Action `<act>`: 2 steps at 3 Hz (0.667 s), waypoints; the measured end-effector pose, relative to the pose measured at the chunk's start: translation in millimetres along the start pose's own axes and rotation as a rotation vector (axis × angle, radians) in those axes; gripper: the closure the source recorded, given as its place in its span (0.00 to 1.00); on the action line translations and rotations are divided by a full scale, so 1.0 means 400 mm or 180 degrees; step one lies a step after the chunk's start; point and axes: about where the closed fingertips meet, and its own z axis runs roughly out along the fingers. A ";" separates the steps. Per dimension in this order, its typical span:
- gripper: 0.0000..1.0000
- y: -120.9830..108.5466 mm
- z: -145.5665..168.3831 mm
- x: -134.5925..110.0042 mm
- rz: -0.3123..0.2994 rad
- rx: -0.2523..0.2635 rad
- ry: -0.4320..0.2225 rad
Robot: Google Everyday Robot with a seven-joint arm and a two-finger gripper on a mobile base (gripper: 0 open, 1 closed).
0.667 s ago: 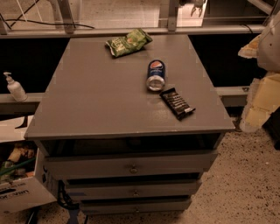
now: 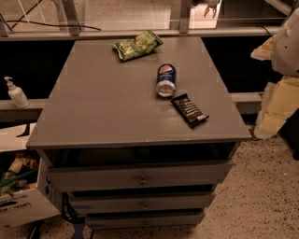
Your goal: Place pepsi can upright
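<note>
Pepsi can lies on its side, and that is the whole story: it sits exactly where it sat a moment ago, no roll, no nudge. One silver end faces the near edge, the round logo is turned up, and it rests in the right half of the table, roughly midway between the far and near edges.

Just off its near end, angled towards the near right corner, lies the flat black snack bar. It is very close to the can, and I cannot tell whether the two touch. Up by the far edge, around the middle, sits the green chip bag, well apart from the can. Neither has shifted either.

And the gripper? It looks to be the pale bulky shape at the right edge of the view, beyond the table's right side and well away from the can. The claw is wide open. It is holding nothing I can see.

So for the task, nothing is done yet: the can is still down and untouched, and the approach has only just started. My read is that the next move must bring the claw down over the can without sweeping the snack bar along.

Further out, a pump bottle stands on the ledge left of the table.
</note>
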 end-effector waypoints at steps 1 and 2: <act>0.00 -0.044 0.029 -0.024 -0.0235 0.0069 -0.0026; 0.00 -0.124 0.071 -0.063 -0.0540 0.0178 -0.0006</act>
